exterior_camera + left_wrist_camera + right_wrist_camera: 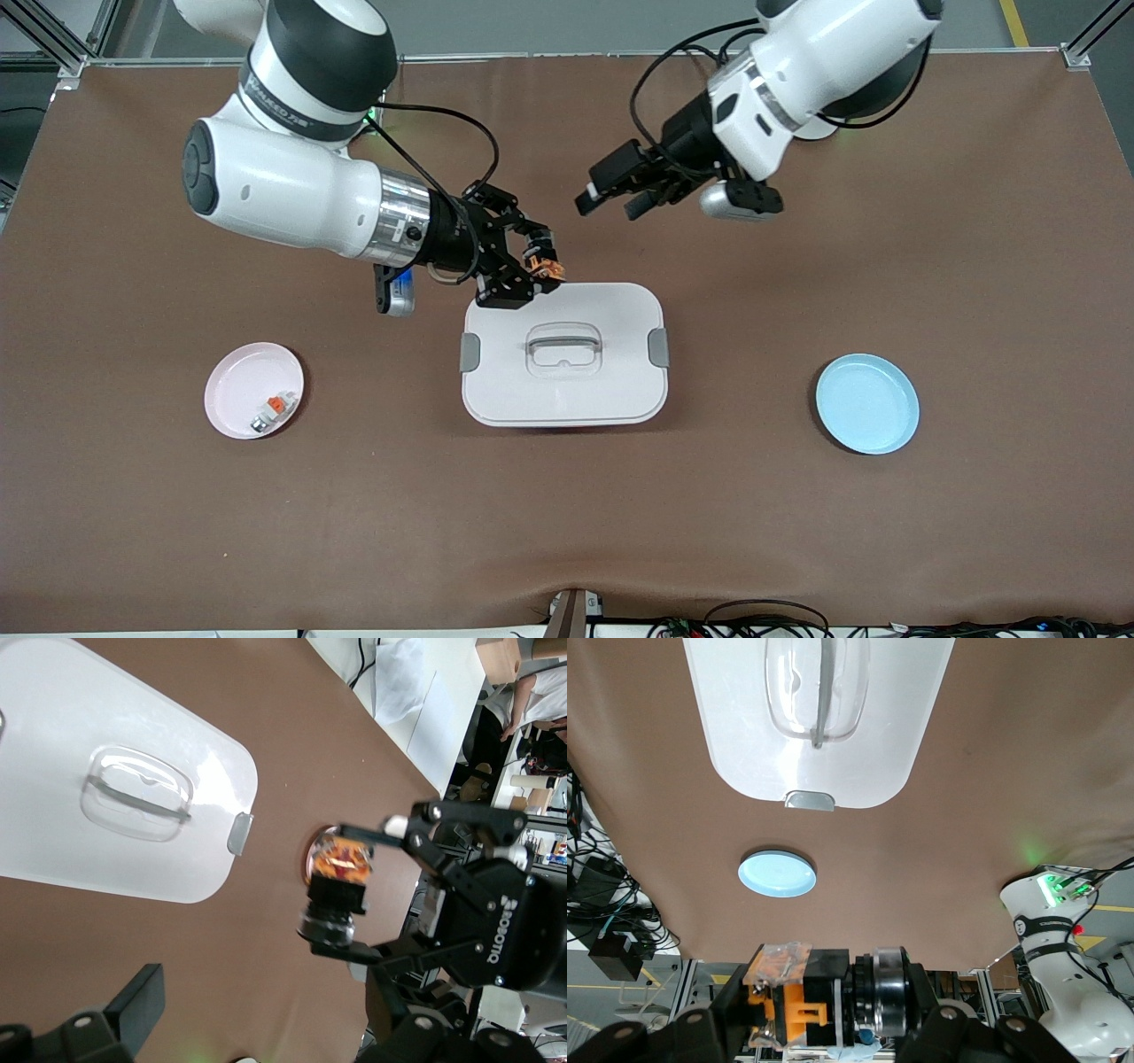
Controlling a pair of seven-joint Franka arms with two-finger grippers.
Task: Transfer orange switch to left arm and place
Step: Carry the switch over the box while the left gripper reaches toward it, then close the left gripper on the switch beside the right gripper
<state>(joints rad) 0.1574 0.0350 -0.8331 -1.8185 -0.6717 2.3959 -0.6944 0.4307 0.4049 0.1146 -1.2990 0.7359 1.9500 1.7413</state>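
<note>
My right gripper is shut on the orange switch, a small black cylindrical part with orange markings. It holds the switch in the air over the corner of the white box toward the right arm's end. The right wrist view shows the switch clamped between the fingers, above the box. My left gripper is open and empty, over bare cloth between the box and the arm bases, pointing at the switch. The left wrist view shows the switch in the right gripper, beside the box.
A pink plate holding a small whitish-silver piece with an orange tab lies toward the right arm's end. A light blue plate lies toward the left arm's end and shows in the right wrist view. Brown cloth covers the table.
</note>
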